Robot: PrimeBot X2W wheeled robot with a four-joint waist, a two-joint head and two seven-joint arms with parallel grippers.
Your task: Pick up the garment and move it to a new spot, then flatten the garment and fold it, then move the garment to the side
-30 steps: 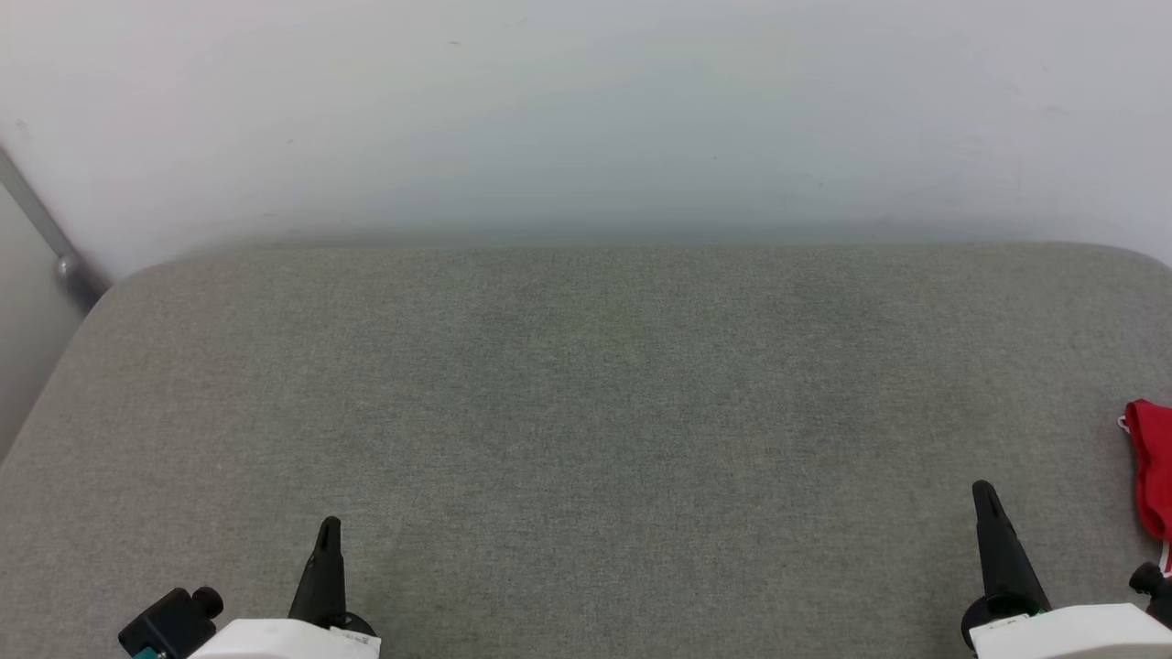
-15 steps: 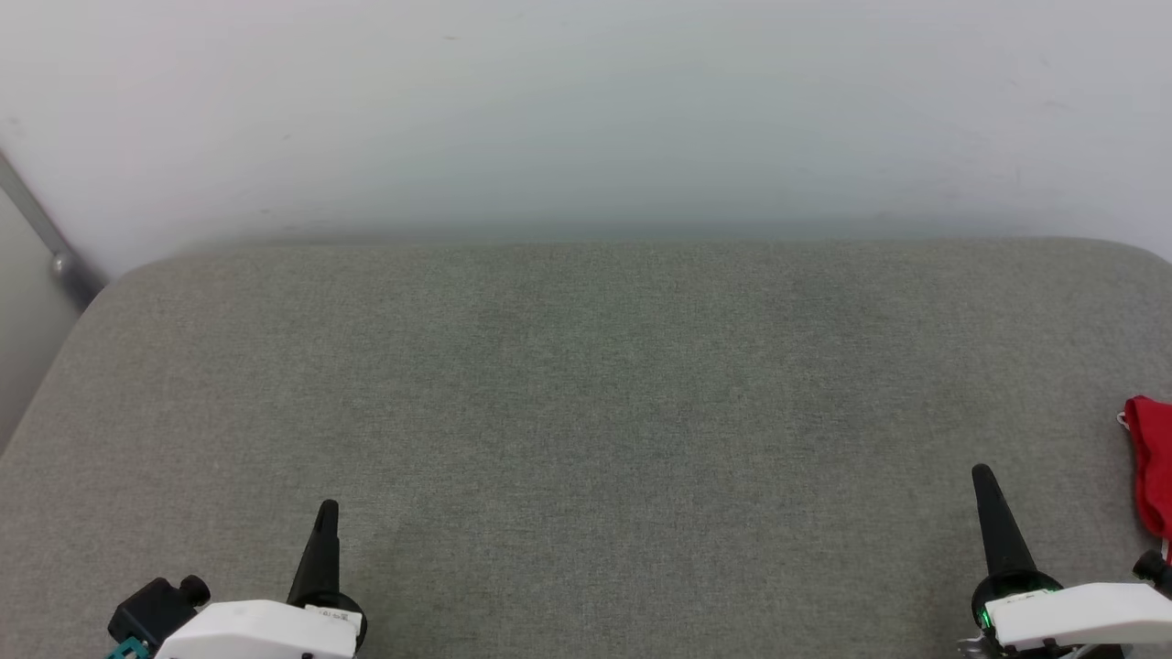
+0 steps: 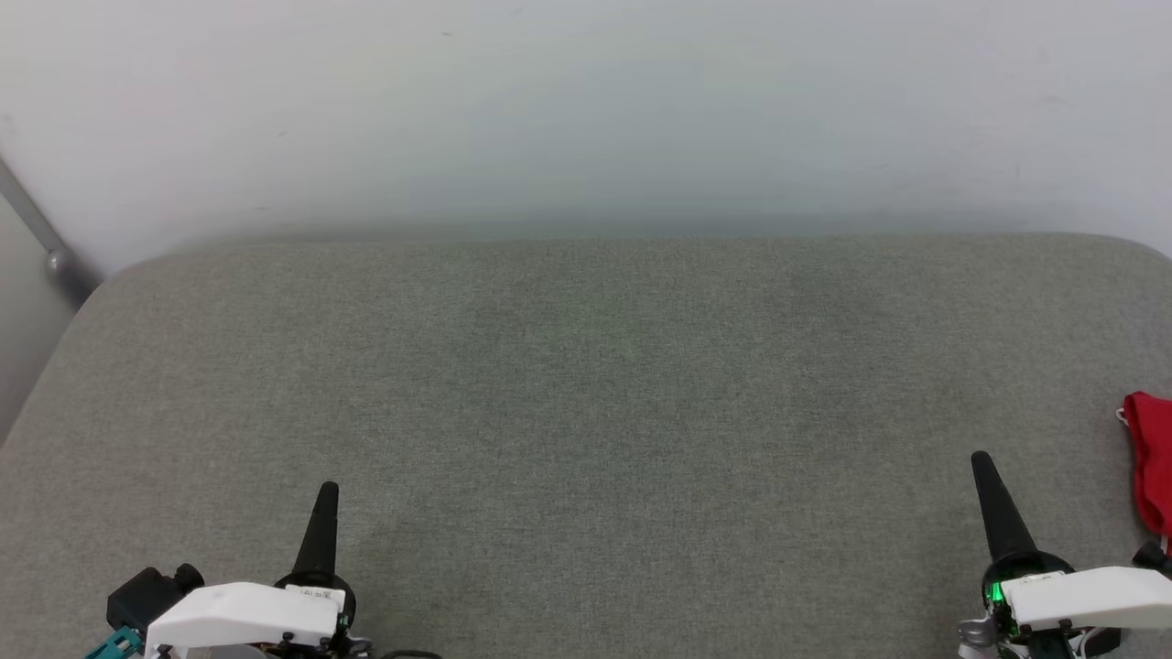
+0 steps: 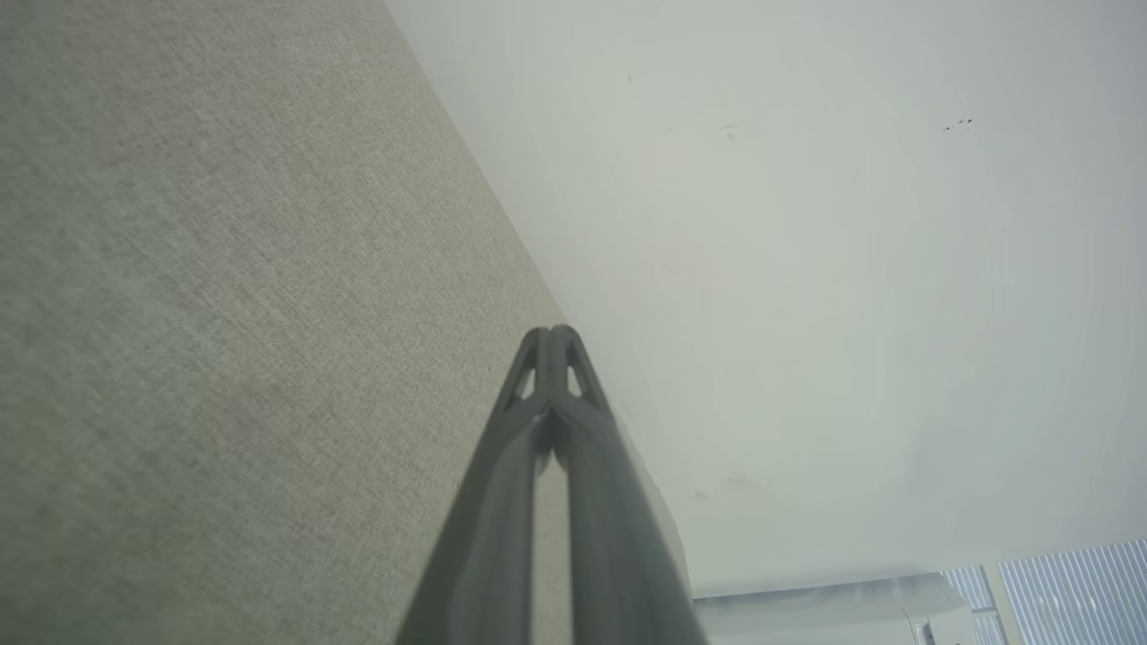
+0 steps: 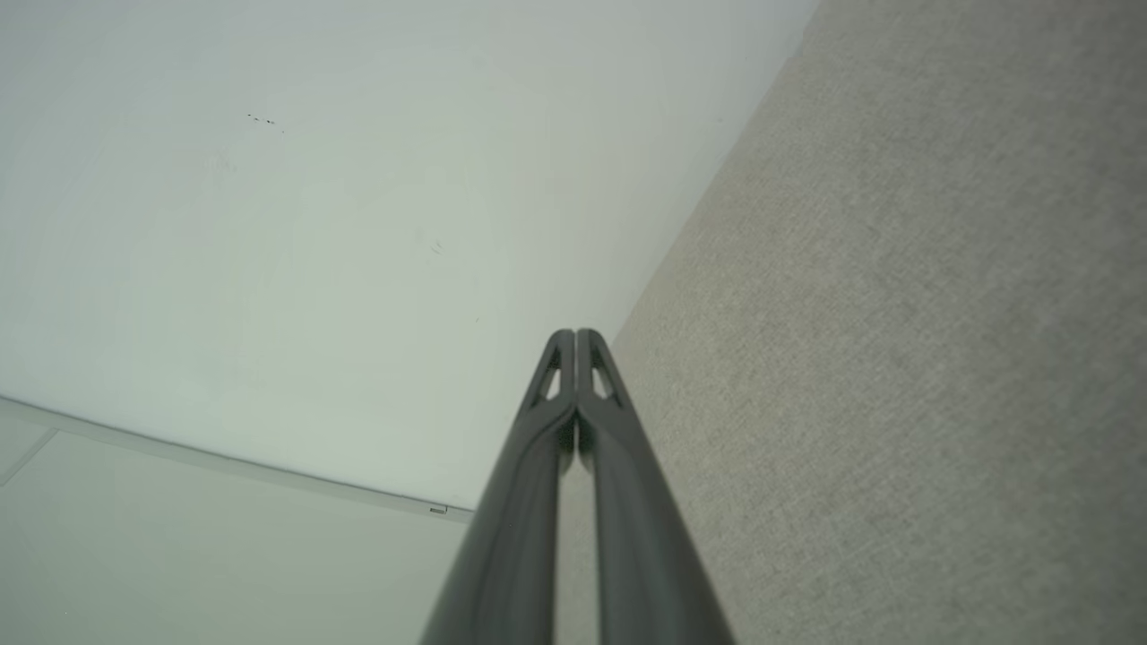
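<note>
Right now my left gripper (image 3: 327, 499) and right gripper (image 3: 985, 469) point away from me at the near edge of a grey padded surface (image 3: 586, 394), each with fingers pressed together and holding nothing. The garment (image 3: 1149, 467), red and bunched, lies at the right edge, just beyond my right gripper. It looks soft, light and floppy; I judge pinching a raised fold best.

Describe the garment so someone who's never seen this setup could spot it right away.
Start at the wide grey pad below the pale wall. Follow it to the view's right edge, past the right gripper. The garment is the bunched red cloth there, unlike the grey pad and black-and-white gripper.
</note>
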